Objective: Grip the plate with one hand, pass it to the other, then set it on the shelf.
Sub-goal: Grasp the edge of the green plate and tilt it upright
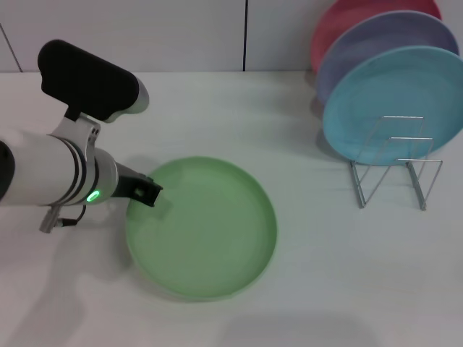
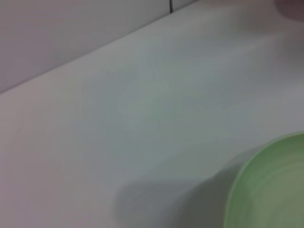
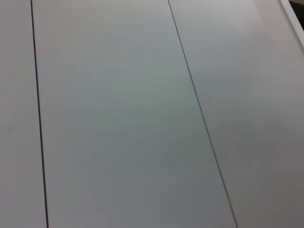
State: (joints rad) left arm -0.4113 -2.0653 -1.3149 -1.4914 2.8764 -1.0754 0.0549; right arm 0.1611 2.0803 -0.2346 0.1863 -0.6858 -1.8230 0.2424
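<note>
The light green plate (image 1: 202, 228) lies flat on the white table, left of the middle in the head view. My left gripper (image 1: 143, 190), black, on the white and silver arm with the green light, is at the plate's left rim. The left wrist view shows a part of the plate's rim (image 2: 268, 190) and no part of the gripper. The silver wire shelf (image 1: 394, 165) stands at the right, with free loops at its front. My right gripper is out of view; the right wrist view shows only white panels.
A light blue plate (image 1: 394, 101), a lavender plate (image 1: 376, 43) and a pink plate (image 1: 340, 22) stand on edge in the back of the shelf. A white wall runs behind the table. Bare table lies between the green plate and the shelf.
</note>
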